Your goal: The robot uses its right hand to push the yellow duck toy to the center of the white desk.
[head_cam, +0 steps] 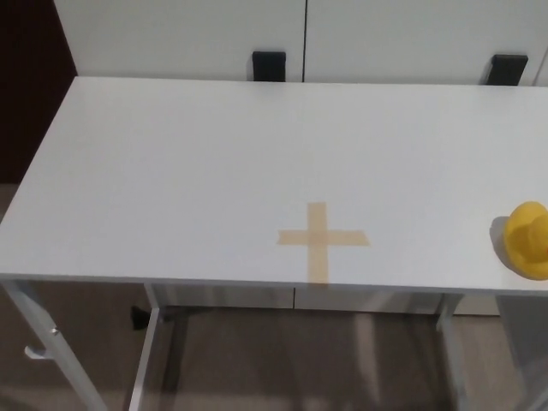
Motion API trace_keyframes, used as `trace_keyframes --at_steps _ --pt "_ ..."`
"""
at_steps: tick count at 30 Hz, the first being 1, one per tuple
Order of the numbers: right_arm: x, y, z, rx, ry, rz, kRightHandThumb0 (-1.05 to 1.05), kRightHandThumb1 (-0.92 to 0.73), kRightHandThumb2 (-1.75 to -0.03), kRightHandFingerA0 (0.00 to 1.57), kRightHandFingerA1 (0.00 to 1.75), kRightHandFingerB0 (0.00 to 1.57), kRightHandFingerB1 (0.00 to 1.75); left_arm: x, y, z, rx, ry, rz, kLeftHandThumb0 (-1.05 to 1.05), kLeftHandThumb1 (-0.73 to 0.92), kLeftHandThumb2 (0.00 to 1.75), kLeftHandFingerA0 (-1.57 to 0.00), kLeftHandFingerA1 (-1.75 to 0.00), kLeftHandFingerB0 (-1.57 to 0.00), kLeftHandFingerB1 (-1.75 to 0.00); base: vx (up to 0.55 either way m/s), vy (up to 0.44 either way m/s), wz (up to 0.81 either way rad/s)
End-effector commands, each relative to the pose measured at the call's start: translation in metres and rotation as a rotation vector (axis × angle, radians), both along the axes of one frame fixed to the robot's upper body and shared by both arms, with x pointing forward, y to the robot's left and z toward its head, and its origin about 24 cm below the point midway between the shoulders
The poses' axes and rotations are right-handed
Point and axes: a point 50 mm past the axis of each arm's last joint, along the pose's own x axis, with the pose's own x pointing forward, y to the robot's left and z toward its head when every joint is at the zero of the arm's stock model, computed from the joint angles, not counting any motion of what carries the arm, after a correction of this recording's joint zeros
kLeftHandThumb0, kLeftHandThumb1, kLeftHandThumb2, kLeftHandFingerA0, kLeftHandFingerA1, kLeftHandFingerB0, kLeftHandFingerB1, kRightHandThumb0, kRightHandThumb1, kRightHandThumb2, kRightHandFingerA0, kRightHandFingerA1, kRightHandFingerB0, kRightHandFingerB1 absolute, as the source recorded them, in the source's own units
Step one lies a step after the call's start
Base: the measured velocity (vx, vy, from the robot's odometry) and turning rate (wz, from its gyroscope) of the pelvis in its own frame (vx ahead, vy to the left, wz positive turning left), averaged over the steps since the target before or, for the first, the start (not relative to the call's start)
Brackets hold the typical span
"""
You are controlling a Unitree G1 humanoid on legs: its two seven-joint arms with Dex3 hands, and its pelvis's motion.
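The yellow duck toy stands on the white desk at its near right corner, cut off by the picture's right edge. Its orange beak does not show. A tan tape cross marks the desk near the front edge, well to the left of the duck. Neither of my hands shows in the head view.
White cabinet fronts stand behind the desk, with two black blocks at the desk's far edge. Below the front edge I see the desk's metal legs and a brown floor. A dark panel is at the far left.
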Motion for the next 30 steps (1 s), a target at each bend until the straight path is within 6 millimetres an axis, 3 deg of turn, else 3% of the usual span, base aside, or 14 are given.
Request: trace_keyframes --at_steps 1,2,3,6,7,8,13,14,22,23,26,27,30 --pt "0.013 0.023 -0.020 0.020 0.112 0.044 -0.82 -0.92 -0.72 0.00 0.27 0.03 0.22 0.002 0.003 0.003 0.012 -0.040 0.009 -0.17 0.70 0.62 -0.88 -0.67 -0.85 -0.57 0.00 0.000 0.00" --pt "0.013 0.024 -0.021 0.019 0.115 0.043 -0.82 -0.92 -0.72 0.00 0.27 0.03 0.22 0.002 0.003 0.003 0.012 -0.042 0.015 -0.17 0.70 0.62 -0.88 -0.67 -0.85 -0.57 0.00 0.000 0.00" --pt "0.015 0.028 -0.025 0.013 0.133 0.052 -0.83 -0.78 -1.18 0.00 0.25 0.10 0.22 0.002 0.003 0.003 0.013 -0.039 0.004 -0.15 0.70 0.65 -0.88 -0.69 -0.86 -0.59 0.00 0.000 0.00" --pt "0.017 0.033 -0.029 0.027 0.147 0.073 -0.81 -0.78 -1.18 0.00 0.25 0.06 0.22 0.002 0.002 0.002 0.016 -0.034 0.001 -0.15 0.71 0.67 -0.88 -0.69 -0.86 -0.57 0.00 0.000 0.00" --pt "0.019 0.038 -0.034 0.055 0.155 0.100 -0.86 -0.79 -1.07 0.05 0.20 0.02 0.20 0.002 0.002 0.003 0.016 -0.034 -0.005 -0.17 0.68 0.65 -0.87 -0.70 -0.83 -0.58 0.00 0.000 0.00" --pt "0.021 0.047 -0.042 0.089 0.167 0.139 -0.85 -0.84 -1.20 0.00 0.20 0.06 0.22 0.002 0.002 0.003 0.013 -0.038 -0.010 -0.15 0.68 0.65 -0.86 -0.69 -0.84 -0.59 0.00 0.000 0.00" --pt "0.021 0.054 -0.051 0.100 0.180 0.164 -0.86 -0.84 -1.20 0.07 0.19 0.08 0.22 0.000 0.002 0.002 0.012 -0.034 -0.014 -0.16 0.69 0.63 -0.87 -0.69 -0.86 -0.59 0.00 0.000 0.00" --pt "0.023 0.057 -0.055 0.097 0.203 0.167 -0.75 -0.77 -1.19 0.00 0.28 0.00 0.28 0.000 0.002 0.002 0.012 -0.033 -0.020 -0.14 0.66 0.66 -0.86 -0.69 -0.84 -0.59 0.00 0.000 0.00" --pt "0.031 0.066 -0.062 0.066 0.253 0.186 -0.81 -0.79 -1.18 0.06 0.34 0.06 0.29 0.000 -0.001 0.000 0.007 -0.026 -0.030 -0.14 0.67 0.69 -0.87 -0.70 -0.85 -0.60 0.00 0.000 0.00" --pt "0.033 0.068 -0.063 0.035 0.272 0.193 -0.86 -0.91 -0.81 0.05 0.31 0.04 0.25 0.001 -0.002 0.000 0.008 -0.025 -0.036 -0.16 0.69 0.65 -0.87 -0.67 -0.83 -0.58 0.00 0.000 0.00" --pt "0.035 0.069 -0.065 0.016 0.290 0.193 -0.84 -0.91 -0.81 0.05 0.32 0.05 0.26 0.002 -0.002 0.000 0.010 -0.024 -0.043 -0.15 0.69 0.68 -0.87 -0.68 -0.83 -0.59 0.00 0.000 0.00" --pt "0.035 0.068 -0.066 0.008 0.298 0.188 -0.77 -0.77 -1.20 0.02 0.47 0.05 0.37 0.003 -0.002 0.000 0.008 -0.026 -0.044 -0.14 0.68 0.65 -0.85 -0.66 -0.84 -0.59 0.00 0.000 0.00" --pt "0.033 0.067 -0.069 -0.018 0.317 0.187 -0.78 -0.78 -1.20 0.04 0.48 0.03 0.38 0.003 -0.003 0.000 0.008 -0.022 -0.061 -0.11 0.64 0.71 -0.86 -0.68 -0.85 -0.61 0.00 0.000 0.00"
